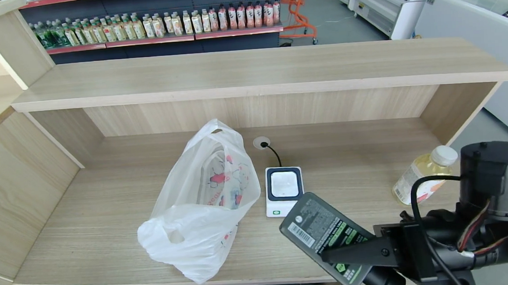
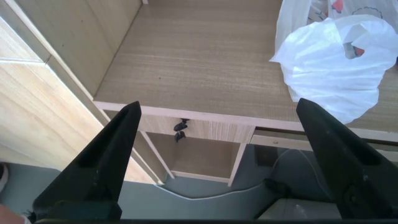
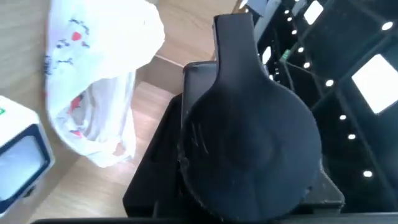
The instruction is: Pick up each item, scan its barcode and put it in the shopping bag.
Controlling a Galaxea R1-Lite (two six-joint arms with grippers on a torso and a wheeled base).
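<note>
Dark grey flat packet with a white barcode label (image 1: 318, 226) is pinched between the fingers of the right gripper (image 1: 349, 260). It is held tilted, label up, over the front edge of the light wooden counter (image 1: 108, 213), just in front of the white box scanner with a dark blue window frame (image 1: 283, 189). White plastic shopping bag (image 1: 200, 198), with printed goods inside, is slumped just beside the scanner on the left. Clear bottle of yellow liquid with a white cap (image 1: 421, 174) is seen at the counter's right. Left gripper (image 2: 217, 109) is seen with fingers spread wide, nothing between them, above the counter's front edge.
</note>
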